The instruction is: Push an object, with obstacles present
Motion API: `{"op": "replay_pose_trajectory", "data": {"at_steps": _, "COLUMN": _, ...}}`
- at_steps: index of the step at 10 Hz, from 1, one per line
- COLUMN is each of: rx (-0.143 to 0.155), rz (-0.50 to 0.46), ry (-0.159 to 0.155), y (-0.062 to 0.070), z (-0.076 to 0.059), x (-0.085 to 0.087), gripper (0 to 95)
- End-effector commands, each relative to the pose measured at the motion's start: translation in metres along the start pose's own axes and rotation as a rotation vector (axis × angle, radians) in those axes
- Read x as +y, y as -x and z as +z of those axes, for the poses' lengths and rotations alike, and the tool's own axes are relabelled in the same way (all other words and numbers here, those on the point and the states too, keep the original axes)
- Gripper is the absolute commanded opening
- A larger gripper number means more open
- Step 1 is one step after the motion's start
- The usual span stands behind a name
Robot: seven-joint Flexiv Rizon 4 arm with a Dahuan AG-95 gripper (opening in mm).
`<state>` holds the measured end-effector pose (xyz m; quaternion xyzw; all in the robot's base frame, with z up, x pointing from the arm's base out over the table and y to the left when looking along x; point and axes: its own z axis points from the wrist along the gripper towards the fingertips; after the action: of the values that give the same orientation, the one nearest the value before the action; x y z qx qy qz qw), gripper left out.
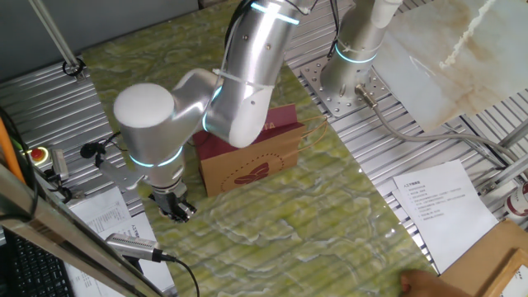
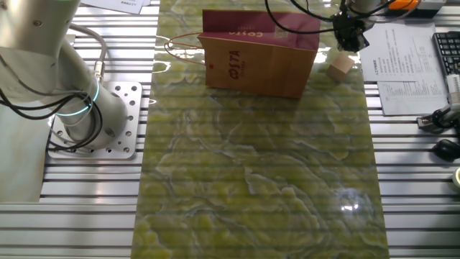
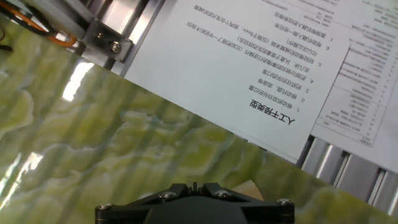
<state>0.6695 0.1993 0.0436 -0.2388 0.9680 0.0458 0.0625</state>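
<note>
The object, a small light-tan wooden cube (image 2: pixel 342 66), rests on the green marbled mat near its far right edge. Just right of the obstacle, a brown paper bag (image 2: pixel 260 61) with a maroon band, it stands a small gap away. My gripper (image 2: pixel 350 37) hangs just behind and above the cube, fingers together with nothing held. In one fixed view the gripper (image 1: pixel 176 206) sits low at the mat's left edge, left of the bag (image 1: pixel 247 165), and the cube is hidden. The hand view shows the shut fingers (image 3: pixel 194 186) and a tan patch of the cube (image 3: pixel 250 188) just beyond.
Printed sheets (image 2: pixel 406 68) and a keyboard (image 2: pixel 447 54) lie on the slatted table right of the mat. A second arm's base (image 2: pixel 79 108) stands on a bolted plate at the left. More paper (image 1: pixel 437 206) and a cardboard piece (image 1: pixel 495 264) lie elsewhere.
</note>
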Motion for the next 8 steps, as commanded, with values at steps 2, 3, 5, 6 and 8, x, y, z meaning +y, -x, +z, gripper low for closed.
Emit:
{"op": "replay_pose_trajectory", "data": {"at_steps": 2, "rx": 0.015, "rz": -0.038, "ry": -0.047, "y": 0.0, "z": 0.002, "x": -0.004, "gripper": 0.0}}
{"op": "replay_pose_trajectory", "data": {"at_steps": 3, "rx": 0.019, "rz": -0.053, "ry": -0.059, "y": -0.001, "z": 0.002, "x": -0.006, "gripper": 0.0}}
{"op": "replay_pose_trajectory", "data": {"at_steps": 5, "rx": 0.037, "rz": -0.077, "ry": -0.085, "y": -0.005, "z": -0.001, "x": -0.01, "gripper": 0.0}}
{"op": "replay_pose_trajectory", "data": {"at_steps": 6, "rx": 0.046, "rz": -0.1, "ry": -0.092, "y": -0.011, "z": -0.004, "x": -0.017, "gripper": 0.0}}
{"op": "replay_pose_trajectory", "data": {"at_steps": 8, "rx": 0.047, "rz": -0.114, "ry": -0.094, "y": -0.018, "z": -0.005, "x": -0.024, "gripper": 0.0}}
